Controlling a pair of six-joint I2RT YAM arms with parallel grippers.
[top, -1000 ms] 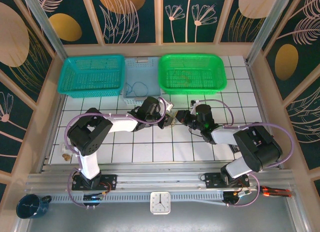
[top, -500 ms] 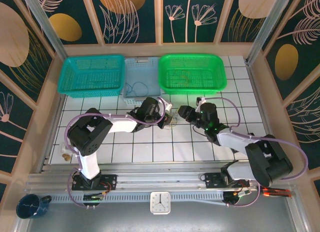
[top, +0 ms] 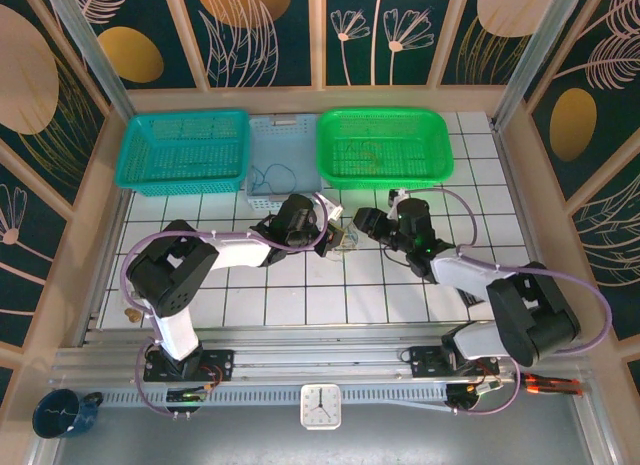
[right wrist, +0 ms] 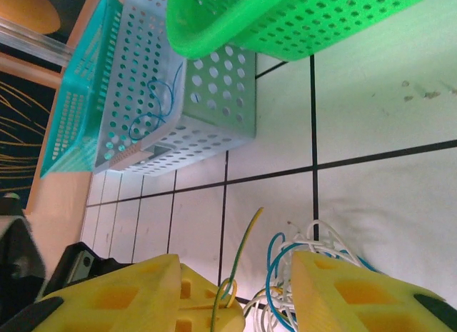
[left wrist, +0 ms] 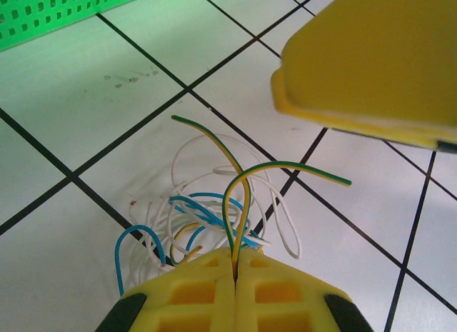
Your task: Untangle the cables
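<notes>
White tiled table (top: 480, 200) under everything, and along its far edge sat three baskets: a teal basket (top: 185, 150) on the left, a green basket (top: 385, 145) on the right, and a smaller pale blue basket (top: 268, 190) squeezed between them with one blue wire (top: 268, 175) lying in it. Both my arms reached in toward the middle of the table, tips almost meeting. My right gripper (right wrist: 235, 268) was spread apart and gripping nothing, with the cables (left wrist: 214, 210) showing between its fingers in the wrist view. That little tangle of white, blue and yellowish strands lay on the tiles near the green basket's left corner. My left gripper (left wrist: 235, 264) was pressed together, pinching a yellow-green wire (left wrist: 238, 239) that arched up out of the bunch.
</notes>
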